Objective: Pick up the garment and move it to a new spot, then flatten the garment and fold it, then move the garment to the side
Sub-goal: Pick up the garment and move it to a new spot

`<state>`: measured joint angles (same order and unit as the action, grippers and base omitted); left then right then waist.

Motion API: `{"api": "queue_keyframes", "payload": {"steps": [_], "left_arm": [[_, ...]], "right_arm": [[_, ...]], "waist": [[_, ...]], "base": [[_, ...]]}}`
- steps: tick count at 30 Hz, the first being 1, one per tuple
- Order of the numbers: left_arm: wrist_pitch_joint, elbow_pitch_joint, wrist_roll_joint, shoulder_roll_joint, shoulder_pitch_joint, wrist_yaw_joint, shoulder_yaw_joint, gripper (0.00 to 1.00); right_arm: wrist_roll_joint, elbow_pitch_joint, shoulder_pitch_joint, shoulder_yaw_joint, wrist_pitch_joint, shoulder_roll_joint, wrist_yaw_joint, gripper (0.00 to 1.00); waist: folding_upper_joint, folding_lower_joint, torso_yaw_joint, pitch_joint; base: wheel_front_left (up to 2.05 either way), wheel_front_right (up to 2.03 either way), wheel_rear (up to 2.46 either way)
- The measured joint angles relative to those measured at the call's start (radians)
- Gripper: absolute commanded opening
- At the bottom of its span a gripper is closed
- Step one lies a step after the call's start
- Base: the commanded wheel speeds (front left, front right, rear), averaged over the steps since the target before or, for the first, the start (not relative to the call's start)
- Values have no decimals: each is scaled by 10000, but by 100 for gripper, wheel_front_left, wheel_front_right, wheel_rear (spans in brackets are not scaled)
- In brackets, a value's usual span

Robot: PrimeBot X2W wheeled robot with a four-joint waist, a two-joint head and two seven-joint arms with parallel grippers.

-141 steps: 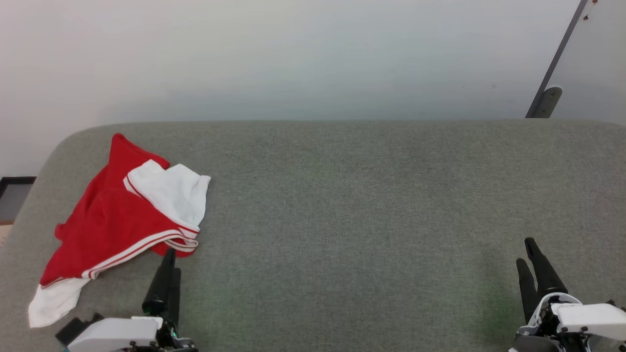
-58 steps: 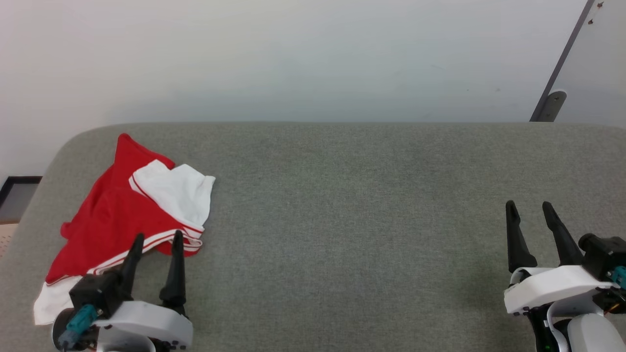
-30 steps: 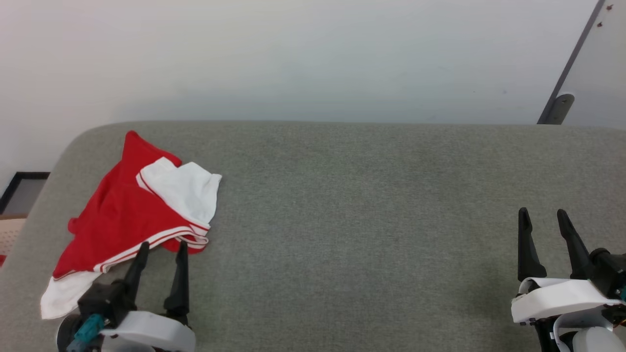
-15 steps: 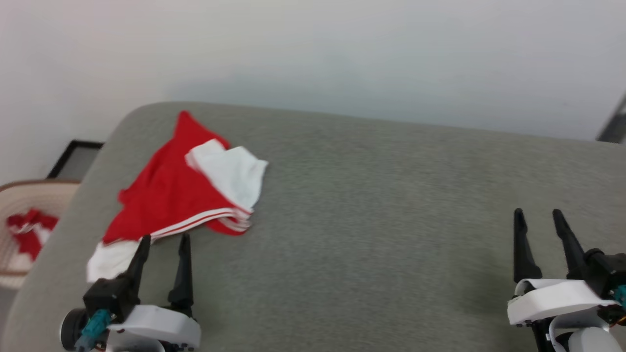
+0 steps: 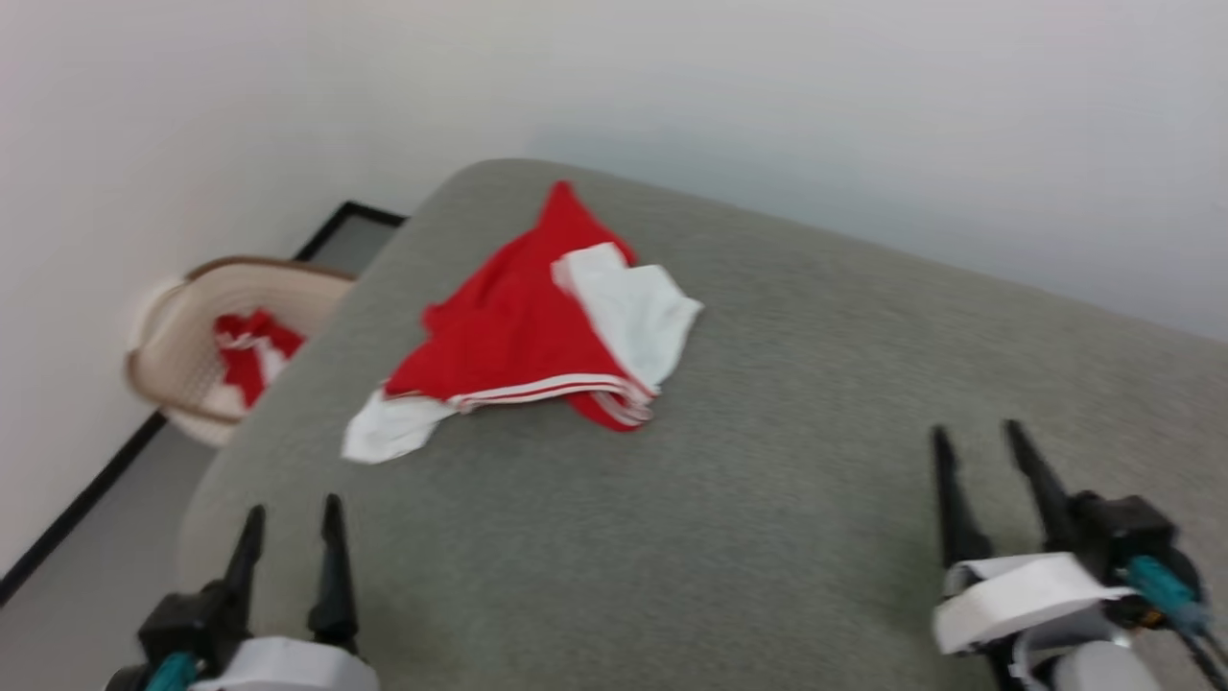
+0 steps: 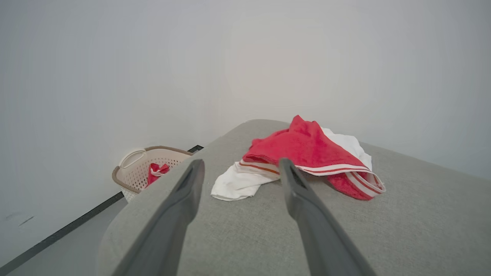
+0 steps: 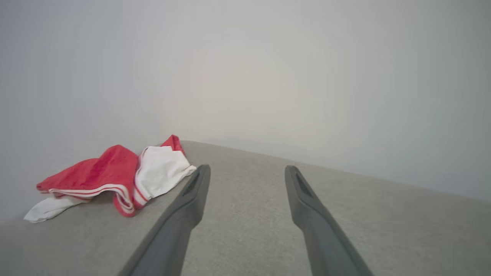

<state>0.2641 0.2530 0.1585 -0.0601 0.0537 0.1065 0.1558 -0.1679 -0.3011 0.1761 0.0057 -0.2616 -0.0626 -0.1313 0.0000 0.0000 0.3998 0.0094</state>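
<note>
The left end effector [image 5: 294,507] and right end effector [image 5: 977,430] gape wide, empty, clear of the garment [image 5: 508,326]

We see soft, even light, bright and without glare. The head view is blurred all over, and the basket [image 5: 177,345] and the garment [image 5: 518,326] have smeared edges. Both wrist views are sharper; there the near fingers [image 6: 180,214] look soft, the wall [image 6: 245,57] darkens toward the corners, and the garment throws a faint shadow.
</note>
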Motion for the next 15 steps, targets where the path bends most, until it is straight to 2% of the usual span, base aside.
{"api": "queue_keyframes", "payload": {"steps": [1,6,15], "left_arm": [[0,-173,58,36,-147,-69,167,100],[0,-673,399,50,-528,-393,491,100],[0,-1511,1622,79,-1232,-1197,454,100]], "right_arm": [[-10,-109,93,433,0,8,0,100],[-119,-520,887,1538,-13,40,-2,100],[-616,-1225,1894,3423,-15,63,-2,100]], "waist": [[0,0,344,0],[0,0,982,141],[0,0,1422,587]], "base": [[0,0,0],[0,0,0],[0,0,0]]}}
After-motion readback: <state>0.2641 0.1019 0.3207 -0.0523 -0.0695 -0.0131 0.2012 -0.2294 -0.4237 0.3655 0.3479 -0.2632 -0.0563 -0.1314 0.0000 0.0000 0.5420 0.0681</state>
